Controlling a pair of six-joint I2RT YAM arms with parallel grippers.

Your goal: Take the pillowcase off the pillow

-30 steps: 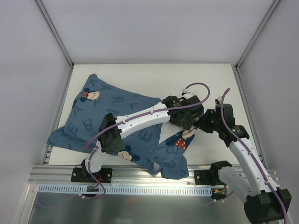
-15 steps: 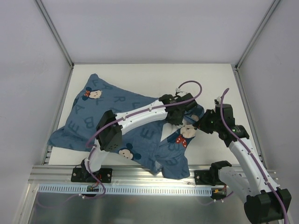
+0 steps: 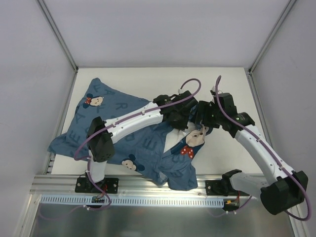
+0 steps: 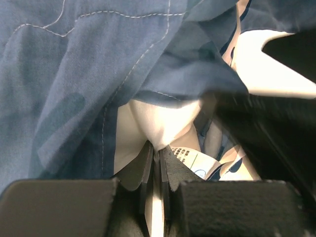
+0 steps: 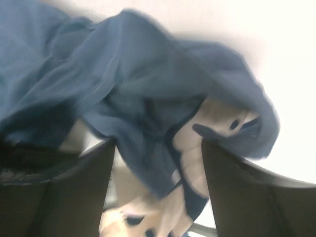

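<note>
Left gripper (image 4: 157, 152) pinches a white corner of the pillow (image 4: 165, 121). Right gripper (image 5: 154, 148) is wide open, just over the bunched blue pillowcase (image 5: 133, 98) on the table (image 3: 163, 81).

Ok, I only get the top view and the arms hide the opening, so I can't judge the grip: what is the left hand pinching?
Observer: The left wrist view shows the left hand shut on a fold of the white pillow, just under the pillowcase hem.
Operator: And the right hand?
Observer: Its wrist view shows the right hand open wide, with bunched pillowcase loose between its jaws.
</note>
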